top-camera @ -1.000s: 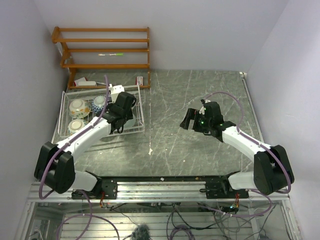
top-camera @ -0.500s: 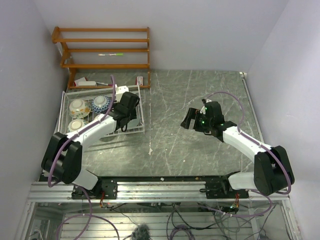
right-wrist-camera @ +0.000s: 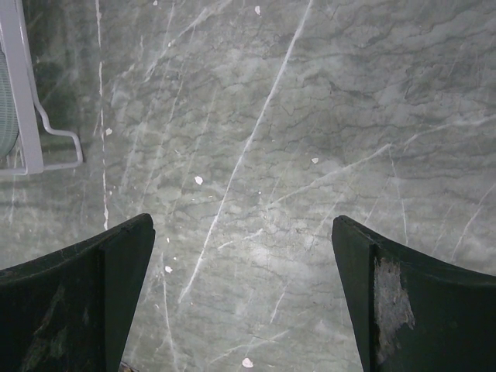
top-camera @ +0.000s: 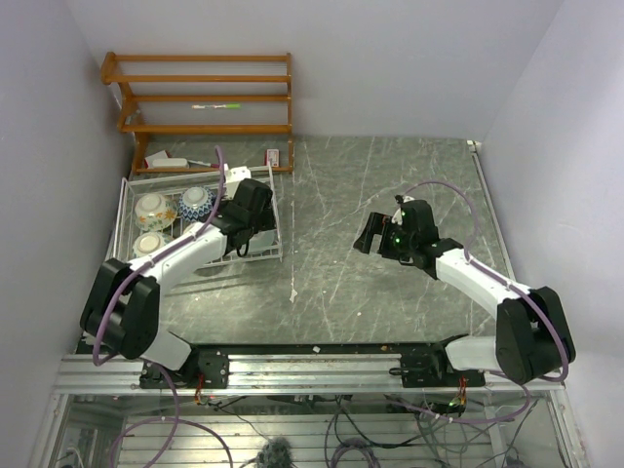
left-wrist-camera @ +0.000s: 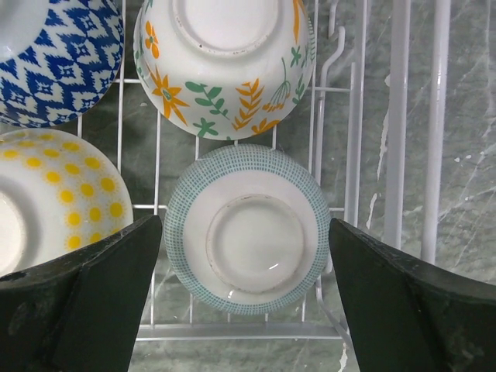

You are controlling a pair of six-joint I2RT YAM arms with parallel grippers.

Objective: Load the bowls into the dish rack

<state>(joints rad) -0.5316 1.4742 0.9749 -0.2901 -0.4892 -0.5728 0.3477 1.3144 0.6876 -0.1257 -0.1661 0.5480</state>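
Found left gripper [left-wrist-camera: 245,236] spread wide, gripping nothing, poised directly over teal bowl [left-wrist-camera: 249,263]. Noted that bowl upturned on the wires of the dish rack [left-wrist-camera: 399,116], beside flowered bowl [left-wrist-camera: 225,74], yellow-dotted bowl [left-wrist-camera: 62,194] and blue bowl [left-wrist-camera: 58,58]. Found right gripper [right-wrist-camera: 242,232] likewise parted and empty above the table [right-wrist-camera: 310,116]. Judged: placement step, at its close. Next: lift straight up, clear of wires and neighbouring bowls. No bowl sighted outside the rack.

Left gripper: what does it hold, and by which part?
Nothing. The left gripper is open, fingers clear of the upturned teal-checked ceramic bowl in the white wire dish rack.
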